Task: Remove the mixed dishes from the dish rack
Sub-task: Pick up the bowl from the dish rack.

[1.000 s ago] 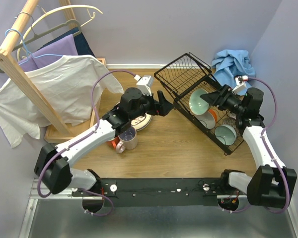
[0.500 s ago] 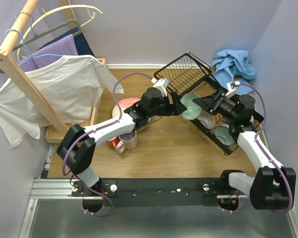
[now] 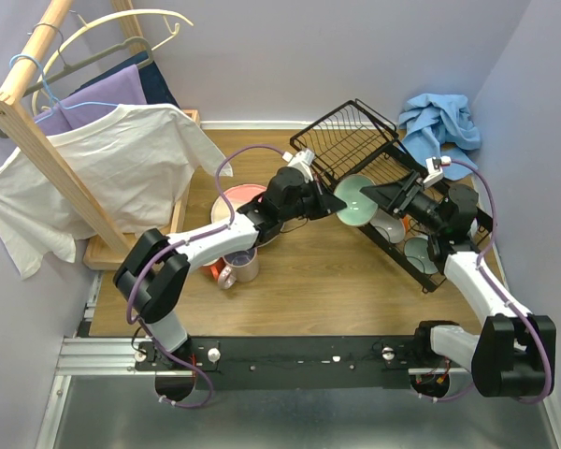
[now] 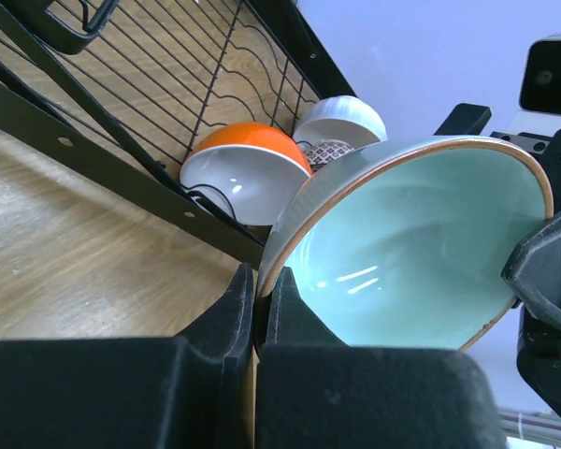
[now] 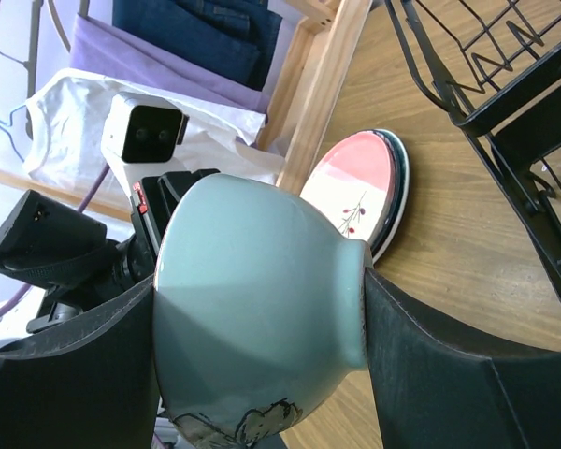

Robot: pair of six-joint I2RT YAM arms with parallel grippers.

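Note:
A pale-green bowl (image 3: pixel 357 201) hangs over the table just left of the black wire dish rack (image 3: pixel 348 126). My left gripper (image 3: pixel 333 202) is shut on its brown-edged rim (image 4: pixel 290 234); the left fingertips (image 4: pixel 232 297) pinch the rim's near edge. My right gripper (image 3: pixel 376 196) is shut on the same bowl (image 5: pixel 252 309), one finger across its mouth and the other finger (image 5: pixel 430 365) against its foot. An orange bowl (image 4: pixel 248 164), a white bowl (image 4: pixel 341 114) and another green bowl (image 3: pixel 421 251) remain in the rack. The pink-and-cream plate (image 5: pixel 360 192) lies on the table.
A mug (image 3: pixel 240 263) stands on the table near the plate stack (image 3: pixel 236 199). A wooden clothes rack with a white shirt (image 3: pixel 103 168) fills the left side. A blue cloth (image 3: pixel 439 122) lies behind the dish rack, beside the right wall.
My right gripper has carried the green bowl leftward out of the rack. My left arm has swung right to meet it and has shut on the bowl's rim.

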